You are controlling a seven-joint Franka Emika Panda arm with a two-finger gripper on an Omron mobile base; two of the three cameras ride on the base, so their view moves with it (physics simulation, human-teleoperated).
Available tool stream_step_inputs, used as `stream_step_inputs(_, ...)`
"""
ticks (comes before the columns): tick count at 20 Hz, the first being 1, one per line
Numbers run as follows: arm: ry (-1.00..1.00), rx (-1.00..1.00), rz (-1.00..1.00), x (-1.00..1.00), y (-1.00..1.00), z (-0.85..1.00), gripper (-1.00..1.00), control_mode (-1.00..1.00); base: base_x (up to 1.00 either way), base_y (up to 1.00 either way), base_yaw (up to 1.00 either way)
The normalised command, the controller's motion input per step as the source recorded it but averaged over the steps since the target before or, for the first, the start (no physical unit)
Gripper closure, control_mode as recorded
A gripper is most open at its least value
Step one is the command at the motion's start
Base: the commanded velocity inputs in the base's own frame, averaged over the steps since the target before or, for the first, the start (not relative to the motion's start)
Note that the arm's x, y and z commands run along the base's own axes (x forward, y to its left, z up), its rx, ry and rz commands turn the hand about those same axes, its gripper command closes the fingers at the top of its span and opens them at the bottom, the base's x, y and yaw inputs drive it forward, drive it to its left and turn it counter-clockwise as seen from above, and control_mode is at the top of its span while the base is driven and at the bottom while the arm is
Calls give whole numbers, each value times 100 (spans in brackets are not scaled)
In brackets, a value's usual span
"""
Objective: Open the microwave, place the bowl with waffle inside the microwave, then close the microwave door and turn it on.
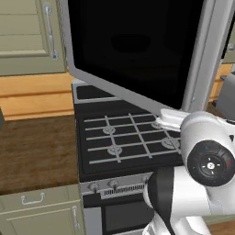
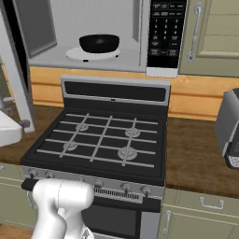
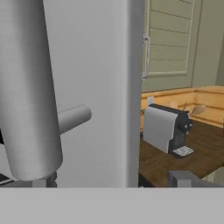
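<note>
The microwave (image 2: 163, 32) stands wide open above the stove. Inside, the black bowl (image 2: 99, 43) rests on the white turntable plate (image 2: 74, 54); its rim hides the waffle. The microwave door (image 1: 137, 46) is swung far out, its black glass facing the left base view, and it shows edge-on at the left of the right base view (image 2: 14, 70). In the hand view my gripper (image 3: 113, 181) is open, right at the door's outer face (image 3: 100, 87), with the grey bar handle (image 3: 28, 87) close on the left. Nothing is between the fingers.
The black gas stove (image 2: 102, 140) lies below the microwave. A grey coffee machine (image 3: 168, 129) sits on the wooden counter to the right (image 2: 228, 130). Sage green cabinets (image 2: 210, 32) flank the microwave. More wooden counter (image 1: 36, 151) runs left of the stove.
</note>
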Motion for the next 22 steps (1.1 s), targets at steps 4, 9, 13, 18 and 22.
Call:
stream_step_inputs(4, -10, -2, -3, 11, 1, 23, -100, -100, 0, 0, 0)
stream_step_inputs(9, -11, -1, -3, 56, -39, 0, -100, -100, 0, 0, 0)
stream_step_inputs(13, -16, 0, -1, 72, -82, 0, -100, -100, 0, 0, 0)
stream_step_inputs(18, -31, 1, 0, 70, -73, 0, -100, -100, 0, 0, 0)
stream_step_inputs(22, -38, 0, 3, 75, -45, 2, -100, -100, 0, 0, 0)
